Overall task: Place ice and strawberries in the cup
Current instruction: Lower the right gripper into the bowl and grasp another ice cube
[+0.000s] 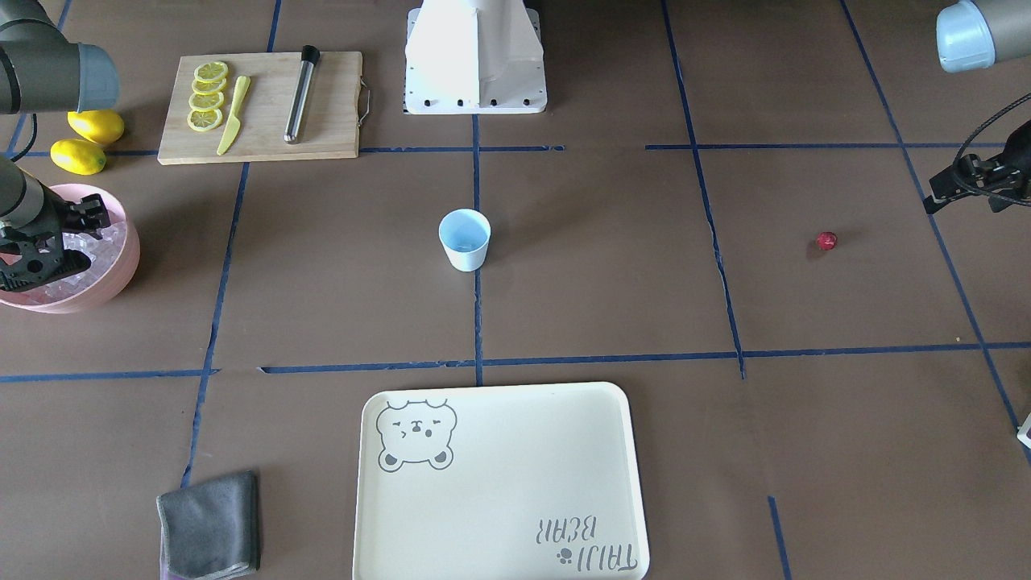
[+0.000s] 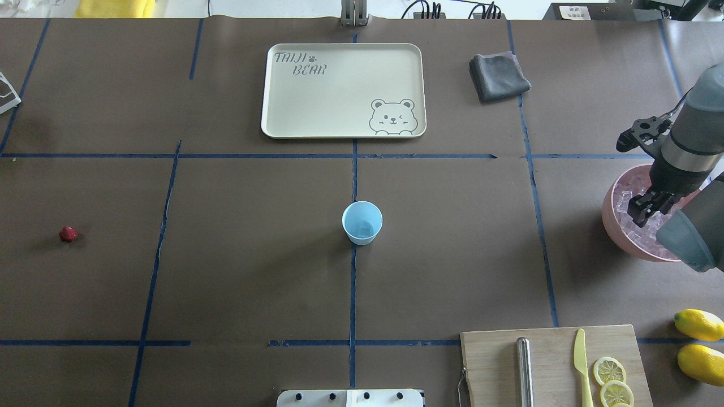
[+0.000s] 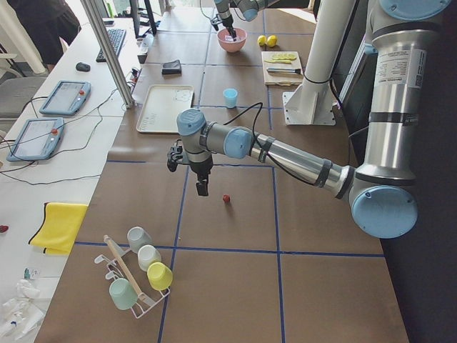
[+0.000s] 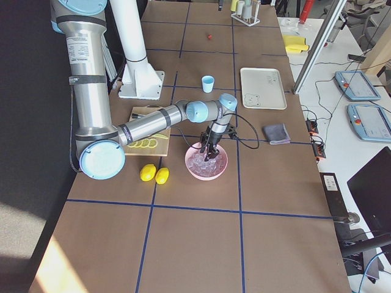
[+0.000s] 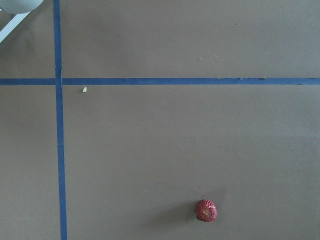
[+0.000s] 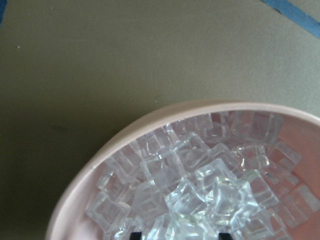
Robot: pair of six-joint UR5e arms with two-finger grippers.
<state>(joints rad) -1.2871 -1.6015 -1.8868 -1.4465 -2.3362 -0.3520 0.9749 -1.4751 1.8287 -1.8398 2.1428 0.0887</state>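
The right claw (image 6: 179, 234) hangs over the pink bowl (image 6: 100, 165), which stands well off to the right of the cup (image 2: 362, 222). Its tips are down among the ice (image 6: 200, 170). In the wrist view the two tips stand clearly apart with cubes between them, so the claw is open and grips nothing yet. The cup stands upright, and no ice or berry shows inside it.

The strawberry (image 2: 68, 233) lies on the desk, about as far to the cup's left as the bowl is to its right. The left claw (image 3: 202, 189) hovers near the berry and apart from it. That claw is wide open.

The step in hand looks like the first ice pick. To do it well, centre the tips on a single cube that sits proud of the heap, not on a seam between two. Close slowly, since the cubes look slick and would likely squirt out under a fast pinch. Lift straight up clear of the bowl's rim before swinging towards the cup. Release low, over the middle of the cup's mouth, because the light cup could tip from a knock on its rim.
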